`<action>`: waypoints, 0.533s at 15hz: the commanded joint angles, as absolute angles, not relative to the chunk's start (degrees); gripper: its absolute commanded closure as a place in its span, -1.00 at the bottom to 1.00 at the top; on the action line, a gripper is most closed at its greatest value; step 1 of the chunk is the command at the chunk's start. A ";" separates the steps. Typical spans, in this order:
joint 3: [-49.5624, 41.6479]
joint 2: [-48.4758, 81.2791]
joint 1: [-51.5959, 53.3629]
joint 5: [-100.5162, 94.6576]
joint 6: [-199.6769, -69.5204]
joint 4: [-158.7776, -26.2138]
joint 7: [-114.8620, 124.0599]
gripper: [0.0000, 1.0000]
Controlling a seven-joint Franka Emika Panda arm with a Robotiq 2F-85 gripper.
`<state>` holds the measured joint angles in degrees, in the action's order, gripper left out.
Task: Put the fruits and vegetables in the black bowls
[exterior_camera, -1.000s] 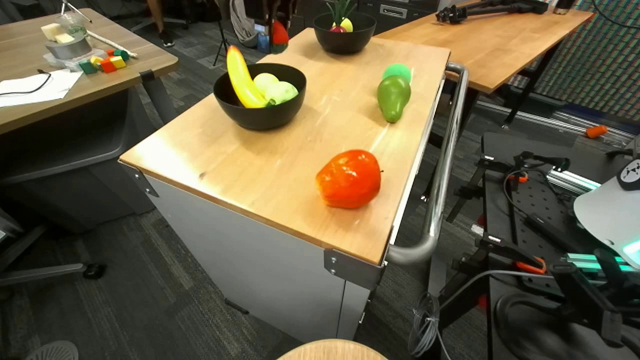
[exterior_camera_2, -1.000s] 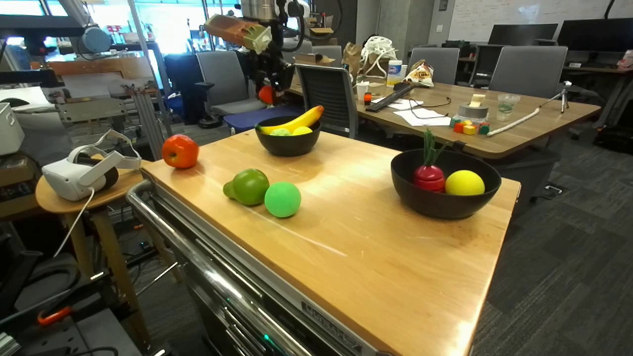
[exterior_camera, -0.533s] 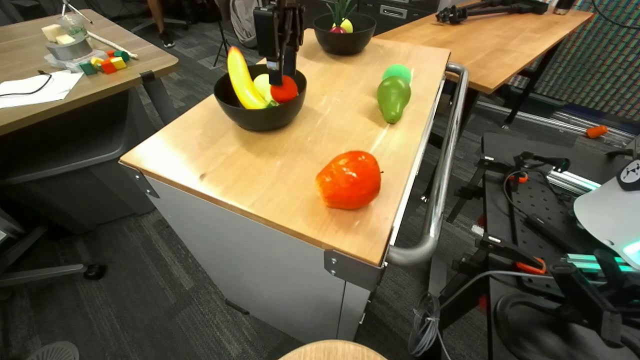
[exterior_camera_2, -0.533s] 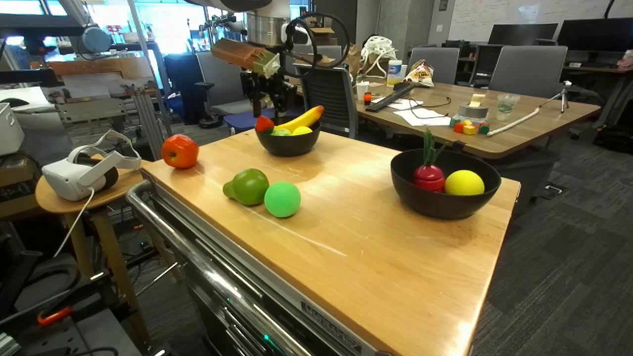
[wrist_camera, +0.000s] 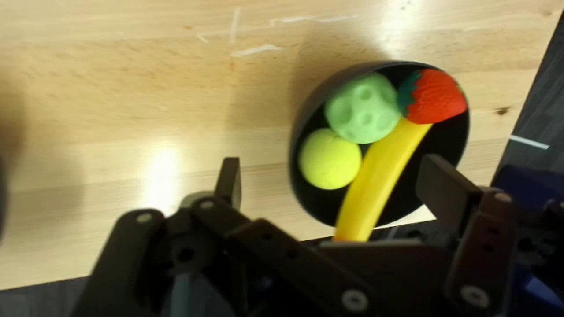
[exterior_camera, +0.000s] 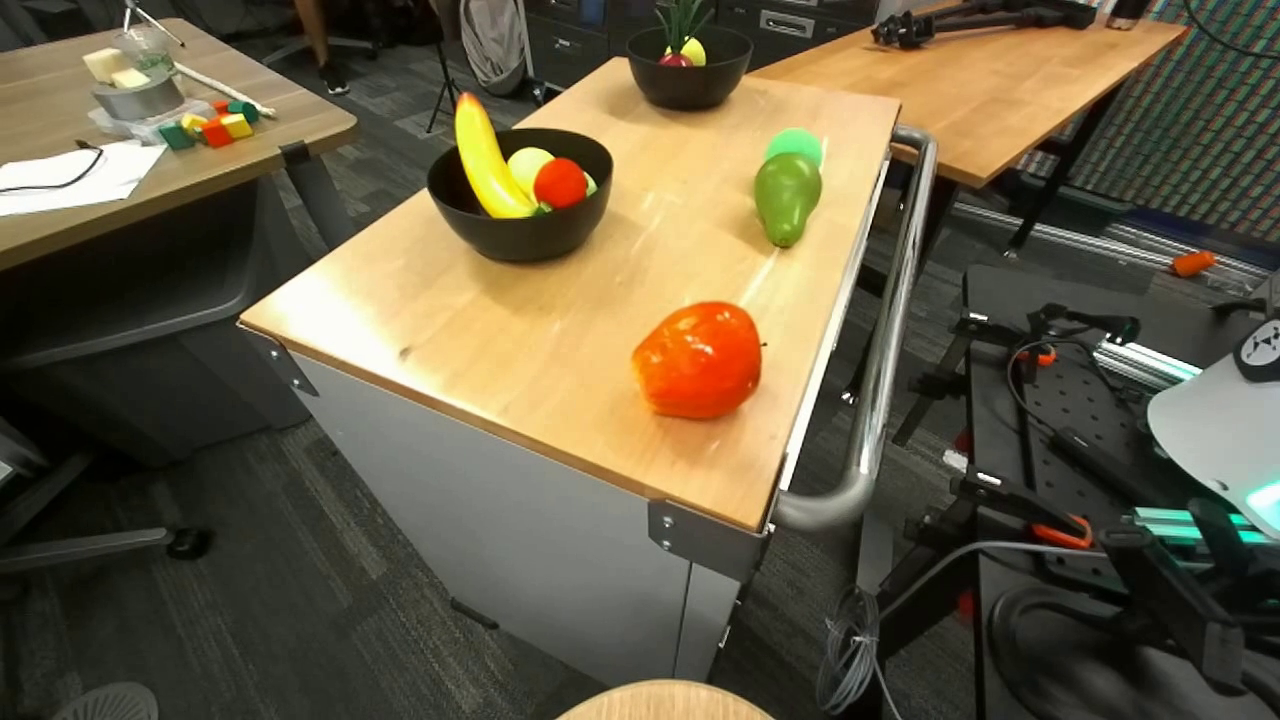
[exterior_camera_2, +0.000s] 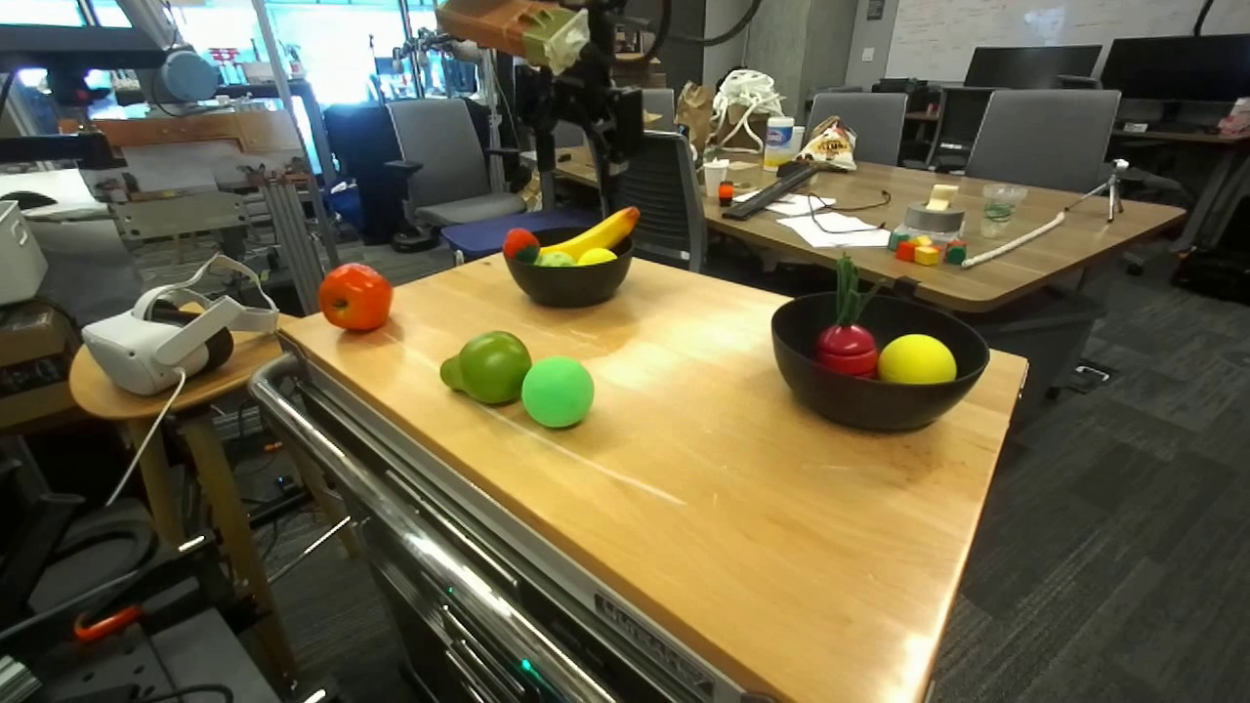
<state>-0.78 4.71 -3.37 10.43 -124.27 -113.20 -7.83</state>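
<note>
Claw (wrist_camera: 332, 169): spread wide, holding nothing. Arm (exterior_camera_2: 601, 63): pointing down from twelve o'clock in an exterior view, above black bowl (wrist_camera: 447, 134). Contents, wrist view: strawberry (wrist_camera: 436, 99), two o'clock; pale green ball (wrist_camera: 363, 110), eleven; yellow ball (wrist_camera: 330, 159), eight; banana (wrist_camera: 376, 176), seven.

Strawberry (wrist_camera: 436, 100), banana (wrist_camera: 380, 178) — both rest in a black bowl (exterior_camera: 540, 236).

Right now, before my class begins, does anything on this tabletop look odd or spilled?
No spill shows. The banana juts past the rim of its black bowl, and the pale green ball beside it is pitted with round hollows, odd for produce.
</note>
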 commanded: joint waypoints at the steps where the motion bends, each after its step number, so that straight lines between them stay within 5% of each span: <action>1: -5.74 -3.34 -7.06 8.24 -123.10 -120.86 -3.64 -1.00; 8: -8.37 -1.05 -8.60 7.63 -119.51 -120.35 -4.37 -1.00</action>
